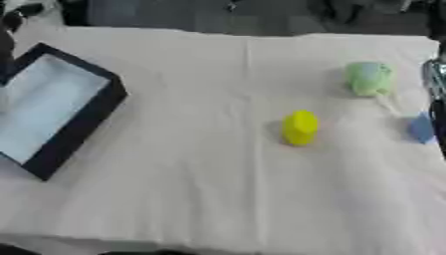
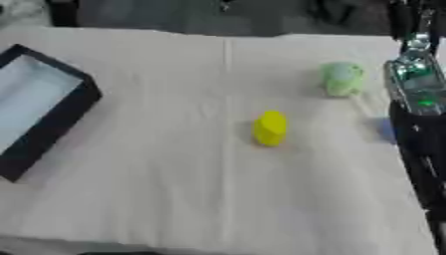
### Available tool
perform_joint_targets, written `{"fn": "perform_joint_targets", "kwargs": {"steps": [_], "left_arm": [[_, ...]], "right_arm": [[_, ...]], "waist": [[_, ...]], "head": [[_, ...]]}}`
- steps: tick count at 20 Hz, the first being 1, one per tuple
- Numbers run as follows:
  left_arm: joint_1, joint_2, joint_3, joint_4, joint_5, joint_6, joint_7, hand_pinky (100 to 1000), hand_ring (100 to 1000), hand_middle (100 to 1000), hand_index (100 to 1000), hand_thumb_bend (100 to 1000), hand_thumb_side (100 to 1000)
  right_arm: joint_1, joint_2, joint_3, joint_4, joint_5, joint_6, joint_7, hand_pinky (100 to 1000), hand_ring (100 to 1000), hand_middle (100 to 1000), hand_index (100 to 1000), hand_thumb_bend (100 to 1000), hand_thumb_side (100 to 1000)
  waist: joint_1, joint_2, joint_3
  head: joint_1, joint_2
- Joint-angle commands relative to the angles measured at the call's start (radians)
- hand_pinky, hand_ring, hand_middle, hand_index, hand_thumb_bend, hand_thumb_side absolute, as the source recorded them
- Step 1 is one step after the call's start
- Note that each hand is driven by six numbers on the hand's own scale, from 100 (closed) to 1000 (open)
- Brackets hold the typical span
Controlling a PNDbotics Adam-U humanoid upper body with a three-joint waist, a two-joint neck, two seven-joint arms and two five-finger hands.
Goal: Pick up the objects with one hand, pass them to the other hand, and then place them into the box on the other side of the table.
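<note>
— Where do things stand on the tabletop (image 1: 218, 199)?

— A yellow block (image 1: 299, 127) waits near centre, a pale green toy (image 1: 369, 78) at two o'clock, something blue (image 1: 421, 128) at three. The black box (image 1: 65, 107) lies at nine o'clock, presumably so objects must cross over.

— And the hands?

— The right arm (image 2: 416, 114) shows, along the three o'clock edge; its hand's fingers I cannot tell. The left is partly seen at the left edge.

Right arm (image 2: 416, 124): black shell, silvery metallic section near top with small green glint, dark lower segment.
</note>
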Motion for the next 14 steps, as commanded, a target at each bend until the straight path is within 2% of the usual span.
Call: {"fn": "perform_joint_targets", "kwargs": {"steps": [1,7,14], "left_arm": [[-0.005,0.014,0.021,0.004,-0.019,-0.015,0.015,809,1000,978,847,100,829],[0.004,-0.029,0.041,0.005,-0.041,-0.062,0.044,809,1000,975,841,111,805],[0.033,-0.071,0.056,0.007,-0.042,-0.099,0.064,811,1000,990,851,115,798]], "right_arm": [[0.002,-0.028,-0.032,-0.036,0.007,-0.001,0.031,800,765,698,834,100,846],[0.037,-0.026,-0.06,-0.052,0.0,-0.021,0.075,800,762,693,833,100,848],[0.064,-0.021,-0.074,-0.072,0.016,-0.05,0.085,804,771,711,841,100,839]], "waist": [[0.006,-0.019,-0.001],[0.007,-0.011,-0.002],[0.008,-0.005,-0.001]], "head": [[0.003,-0.012],[0.011,-0.014],[0.011,-0.015]]}}
